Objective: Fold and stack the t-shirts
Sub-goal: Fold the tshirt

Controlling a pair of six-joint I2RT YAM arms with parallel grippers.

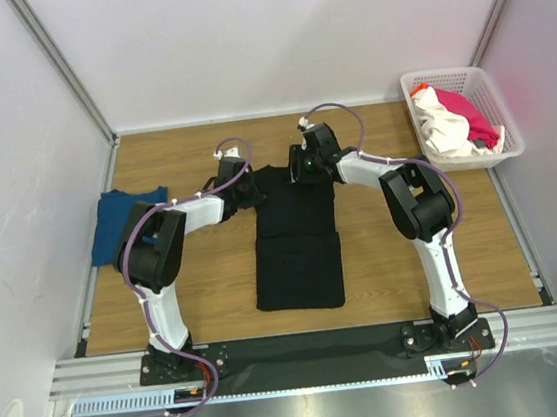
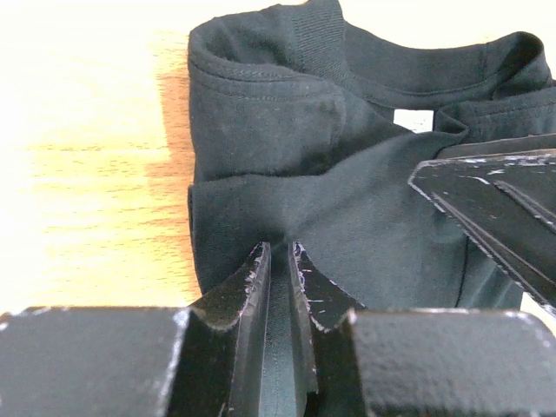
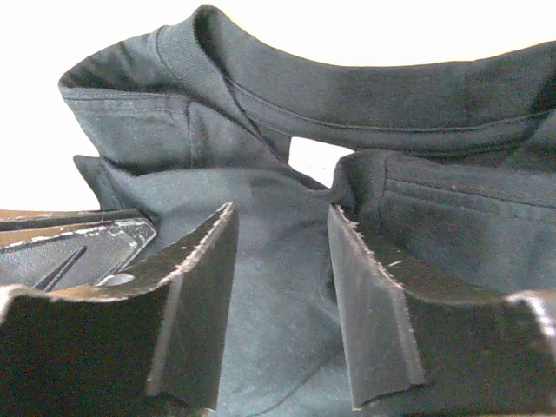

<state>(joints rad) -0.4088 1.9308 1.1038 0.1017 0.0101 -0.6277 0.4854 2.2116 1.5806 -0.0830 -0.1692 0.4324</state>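
The black t-shirt (image 1: 297,257) lies in the middle of the table as a long narrow strip, collar at the far end. Both grippers sit at that collar end. My left gripper (image 1: 249,190) is at the shirt's left shoulder edge. In the left wrist view its jaws (image 2: 278,248) stand almost together, pinching a fold of black cloth (image 2: 287,122) below the collar and white tag (image 2: 413,120). My right gripper (image 1: 304,168) hovers over the collar. Its jaws (image 3: 282,217) stand apart over the cloth (image 3: 365,95) and hold nothing.
A folded dark blue t-shirt (image 1: 124,221) lies at the table's left edge. At the back right, a white lattice basket (image 1: 504,107) holds a white shirt (image 1: 446,129) and a pink-red one (image 1: 474,111). White walls close in three sides.
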